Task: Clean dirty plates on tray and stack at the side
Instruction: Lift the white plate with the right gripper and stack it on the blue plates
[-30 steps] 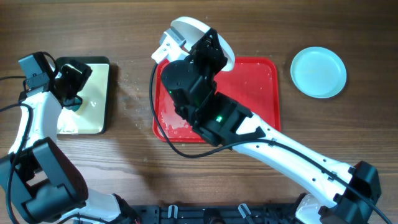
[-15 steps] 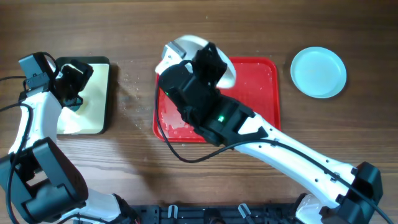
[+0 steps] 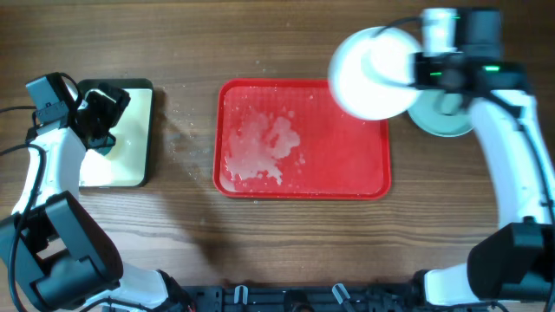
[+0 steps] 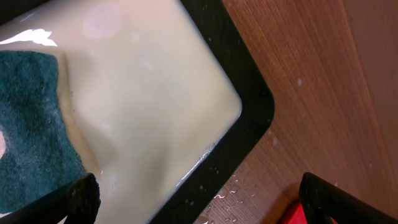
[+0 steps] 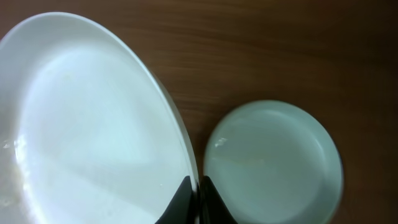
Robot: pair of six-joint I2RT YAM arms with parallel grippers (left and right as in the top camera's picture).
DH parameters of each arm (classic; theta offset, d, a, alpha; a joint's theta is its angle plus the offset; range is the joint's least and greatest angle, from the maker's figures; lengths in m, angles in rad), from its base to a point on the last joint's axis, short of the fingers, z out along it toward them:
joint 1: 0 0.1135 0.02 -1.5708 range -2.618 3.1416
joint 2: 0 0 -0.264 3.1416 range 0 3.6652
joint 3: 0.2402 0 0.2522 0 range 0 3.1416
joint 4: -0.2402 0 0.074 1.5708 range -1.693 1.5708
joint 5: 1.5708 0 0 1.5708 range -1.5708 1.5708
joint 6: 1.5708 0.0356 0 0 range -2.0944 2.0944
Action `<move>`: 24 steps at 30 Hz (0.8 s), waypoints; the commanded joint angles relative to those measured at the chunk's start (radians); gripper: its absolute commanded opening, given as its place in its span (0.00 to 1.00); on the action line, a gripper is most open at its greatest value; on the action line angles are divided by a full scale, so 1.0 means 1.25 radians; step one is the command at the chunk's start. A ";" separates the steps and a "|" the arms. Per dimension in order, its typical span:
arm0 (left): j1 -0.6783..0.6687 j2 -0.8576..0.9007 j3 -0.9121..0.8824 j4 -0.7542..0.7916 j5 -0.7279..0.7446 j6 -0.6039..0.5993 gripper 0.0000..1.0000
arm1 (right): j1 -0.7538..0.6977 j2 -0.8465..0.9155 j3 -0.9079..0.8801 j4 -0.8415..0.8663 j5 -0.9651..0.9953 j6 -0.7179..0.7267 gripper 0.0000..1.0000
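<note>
The white plate [image 3: 371,74] is held off the table by the right gripper [image 5: 194,200], whose fingers are pinched shut on its rim. In the overhead view the plate extends toward 9 o'clock from the gripper, over the 1 o'clock corner of the tray [image 3: 347,165]. A pale blue plate [image 5: 273,163] is seen on the wood at 4 o'clock of the white one, slightly overlapped by it. Soapy smears are seen on the tray. The left gripper [image 4: 199,202] is spread wide over the cream pan [image 4: 155,93], with a teal sponge [image 4: 31,137] at its 9 o'clock.
</note>
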 commanded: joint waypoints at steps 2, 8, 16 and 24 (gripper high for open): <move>-0.002 -0.002 0.000 0.002 0.007 0.001 1.00 | -0.212 -0.002 -0.035 0.001 -0.146 0.051 0.04; -0.002 -0.002 0.000 0.002 0.007 0.001 1.00 | -0.371 0.023 -0.120 0.114 -0.146 0.193 0.04; -0.002 -0.002 0.000 0.002 0.007 0.001 1.00 | -0.345 0.138 -0.169 0.290 -0.145 0.259 0.04; -0.002 -0.002 0.000 0.002 0.007 0.001 1.00 | -0.338 0.190 -0.168 0.263 -0.141 0.299 0.25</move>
